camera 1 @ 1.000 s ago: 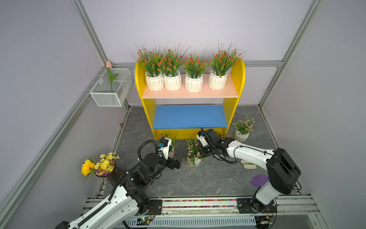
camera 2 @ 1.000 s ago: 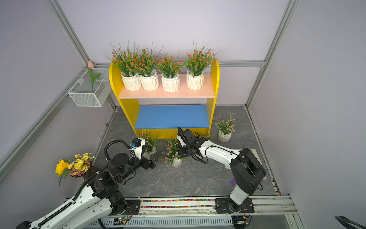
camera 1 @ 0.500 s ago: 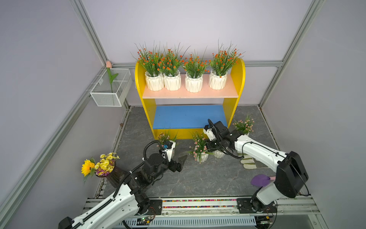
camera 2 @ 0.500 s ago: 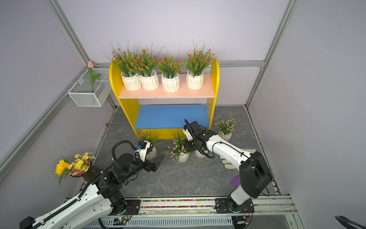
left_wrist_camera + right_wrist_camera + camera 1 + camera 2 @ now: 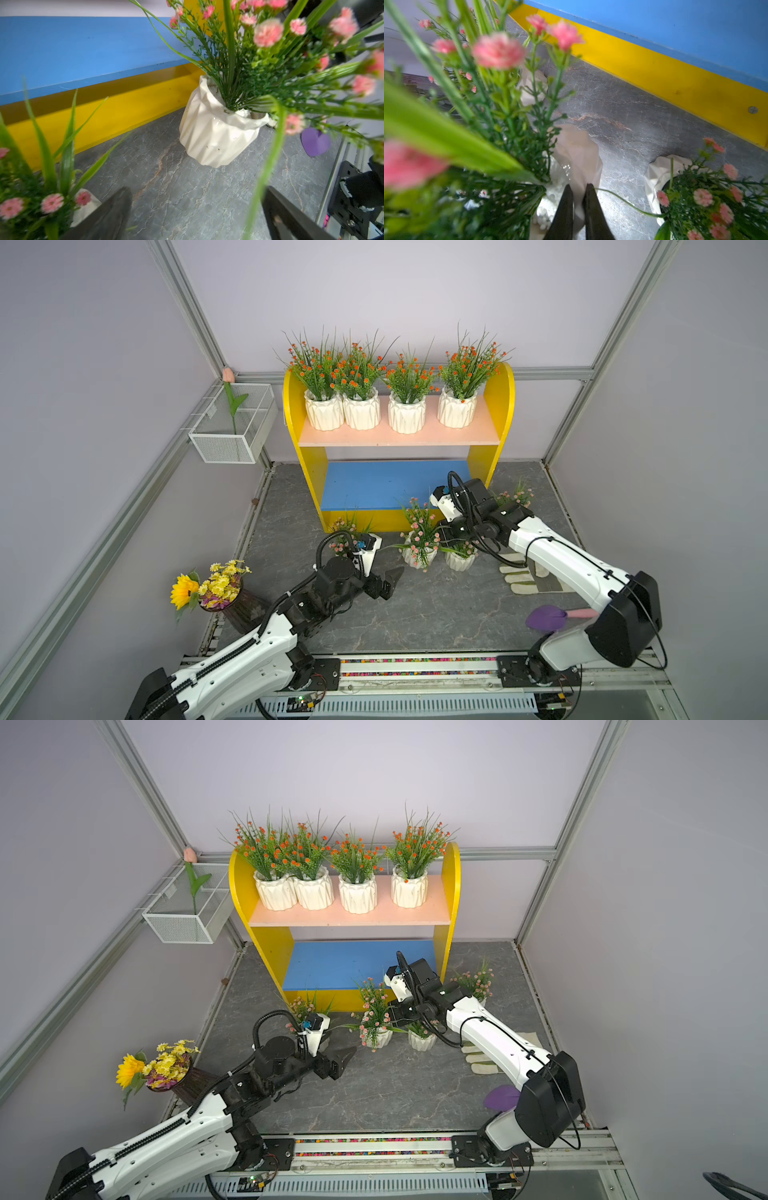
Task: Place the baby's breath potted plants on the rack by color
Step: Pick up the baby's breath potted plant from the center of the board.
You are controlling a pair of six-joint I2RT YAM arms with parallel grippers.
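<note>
The rack (image 5: 498, 406) stands at the back; several orange baby's breath potted plants (image 5: 407, 381) fill its peach upper board, and the blue lower board (image 5: 374, 485) is bare. My right gripper (image 5: 579, 188) is shut on the white pot rim of a pink plant (image 5: 419, 531), tilted low in front of the rack; I cannot tell whether the pot touches the floor. A second pink plant (image 5: 460, 560) stands right beside it, a third (image 5: 515, 495) behind my right arm. My left gripper (image 5: 388, 583) is open and holds nothing, just right of another pink plant (image 5: 343, 531).
A white wire basket (image 5: 232, 427) with a tulip hangs on the left wall. A sunflower bouquet (image 5: 212, 587) stands front left. A work glove (image 5: 523, 576) and a purple trowel (image 5: 544, 618) lie under my right arm. The arms' rail (image 5: 415, 668) runs along the front.
My right gripper has carried the pink plant to the right and closer to the rack's front. My left gripper has drifted a little to the right, still open.
</note>
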